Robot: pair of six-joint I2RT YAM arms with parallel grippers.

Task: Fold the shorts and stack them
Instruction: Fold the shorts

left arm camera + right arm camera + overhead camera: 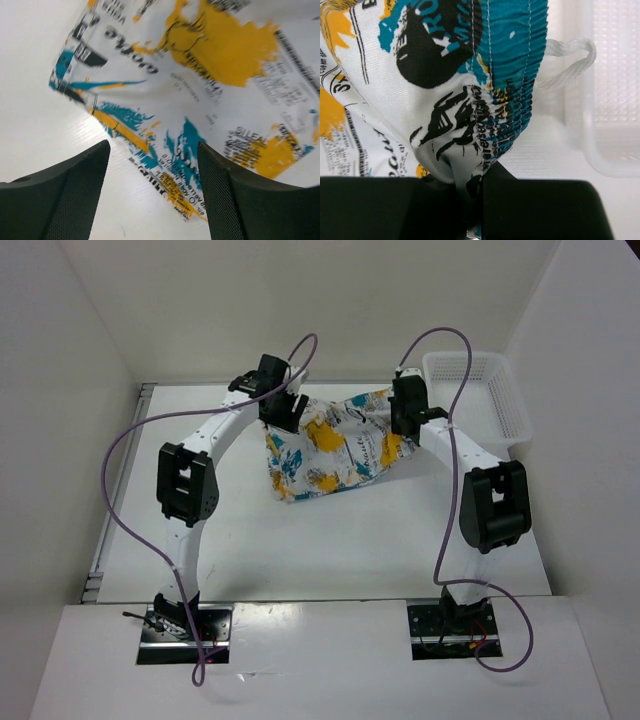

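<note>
On the table (330, 540), rumpled tropical-print shorts (330, 445)

The shorts (445, 75) are matt woven cloth; the basket (480, 390) seems smooth perforated plastic.

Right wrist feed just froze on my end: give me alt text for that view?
The right tool is shut on the bunched waistband of the shorts, which fill the left of the view. Their white drawstring loop sticks out to the right, in front of the white basket.
</note>
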